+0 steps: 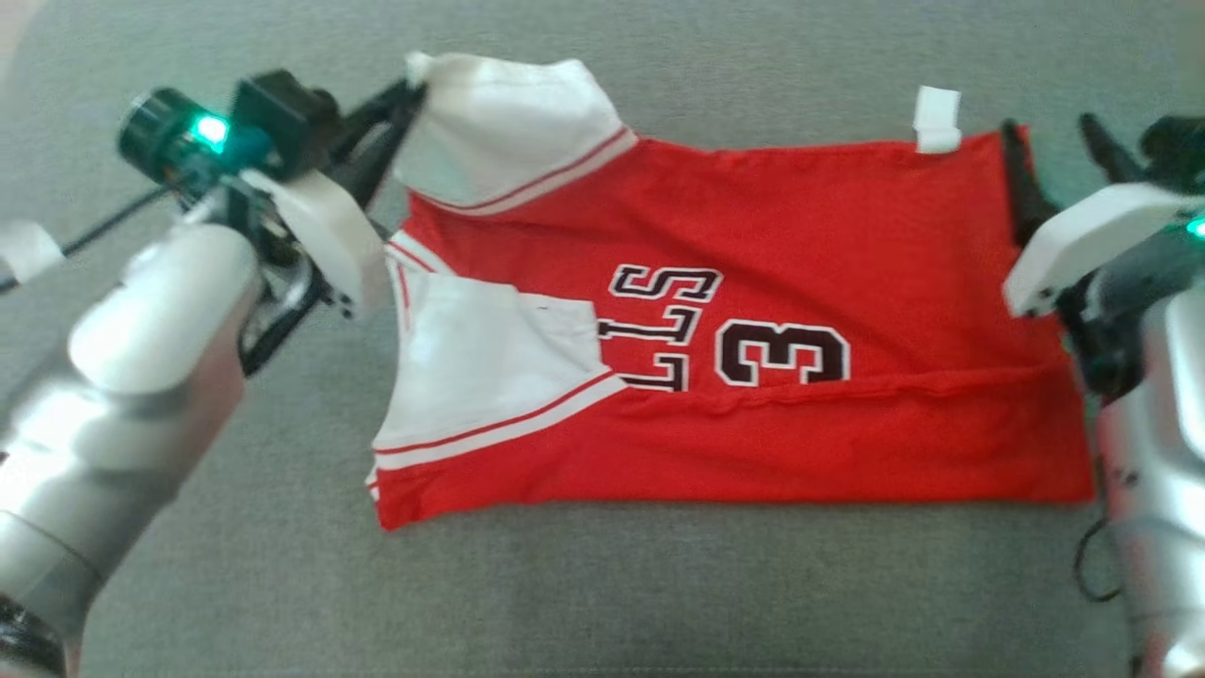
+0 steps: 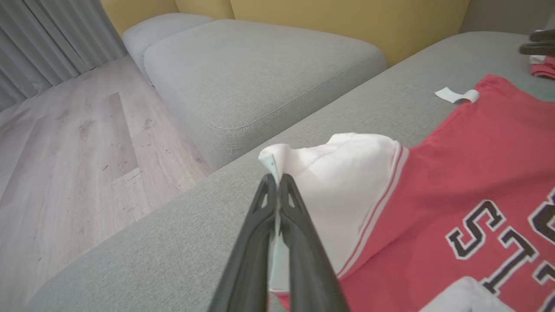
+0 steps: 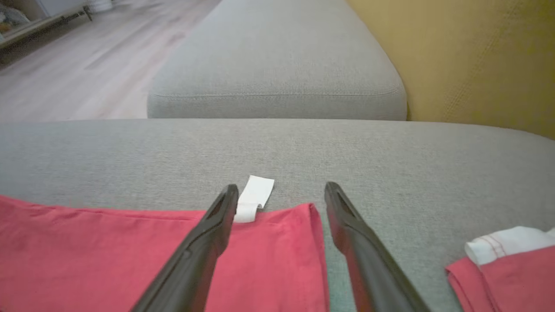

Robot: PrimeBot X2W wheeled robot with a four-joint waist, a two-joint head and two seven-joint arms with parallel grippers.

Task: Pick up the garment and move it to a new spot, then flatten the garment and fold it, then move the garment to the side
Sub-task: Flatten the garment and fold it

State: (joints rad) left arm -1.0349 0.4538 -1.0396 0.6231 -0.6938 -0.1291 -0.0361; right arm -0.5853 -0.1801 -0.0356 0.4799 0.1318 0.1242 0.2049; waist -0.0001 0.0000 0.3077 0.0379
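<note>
The garment (image 1: 753, 311) is a red jersey with white sleeves and dark lettering, partly folded on the grey sofa cushion (image 1: 602, 584). My left gripper (image 1: 412, 92) is at its upper left, shut on the tip of the far white sleeve (image 1: 499, 122), which is lifted slightly. In the left wrist view the left gripper (image 2: 277, 178) pinches that sleeve's edge (image 2: 342, 173). My right gripper (image 1: 1048, 127) stands open at the garment's far right corner. In the right wrist view the right gripper (image 3: 282, 190) straddles that red corner (image 3: 277, 260), beside a white label (image 3: 256, 195).
Another piece of red and white cloth (image 3: 503, 264) lies to the right of the garment's corner. Beyond the cushion are a second grey cushion (image 3: 277, 65), a yellow backrest (image 3: 477, 56) and wooden floor (image 2: 65, 151).
</note>
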